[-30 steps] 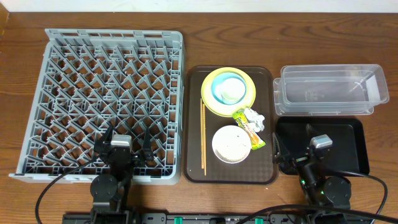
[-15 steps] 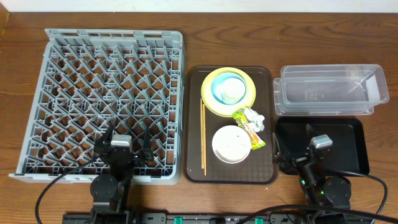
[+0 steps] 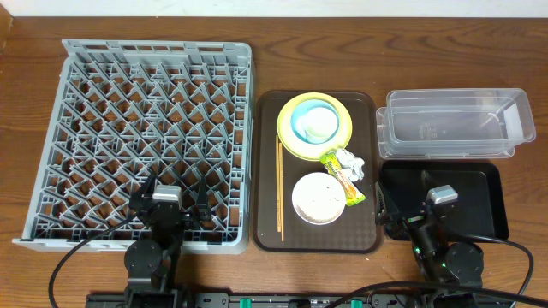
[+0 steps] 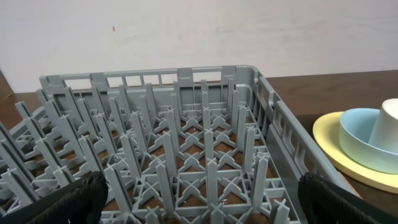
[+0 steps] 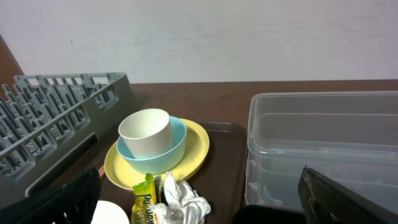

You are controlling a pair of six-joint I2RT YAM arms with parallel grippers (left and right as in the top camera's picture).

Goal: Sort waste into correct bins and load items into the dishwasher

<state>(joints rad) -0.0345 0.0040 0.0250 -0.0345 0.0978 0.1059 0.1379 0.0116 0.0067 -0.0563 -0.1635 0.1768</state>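
Observation:
On the brown tray, a yellow plate (image 3: 291, 144) holds a light blue bowl (image 3: 300, 118) with a white cup (image 3: 319, 127) inside. Nearer me lie a white bowl (image 3: 318, 198), chopsticks (image 3: 279, 188), a yellow-green wrapper (image 3: 342, 179) and crumpled paper (image 3: 350, 160). The grey dishwasher rack (image 3: 145, 128) fills the left. A clear tub (image 3: 454, 124) and a black tray (image 3: 471, 192) are on the right. My left gripper (image 3: 175, 193) hangs open over the rack's near edge (image 4: 186, 124). My right gripper (image 3: 402, 193) is open at the black tray's left end, facing the wrapper (image 5: 144, 202) and paper (image 5: 185, 200).
The brown serving tray (image 3: 364, 233) sits between rack and bins. The rack's upright pegs stand close before my left fingers (image 4: 68, 200). The clear tub's wall (image 5: 323, 143) rises ahead on the right of my right gripper. Bare wood shows behind the bins.

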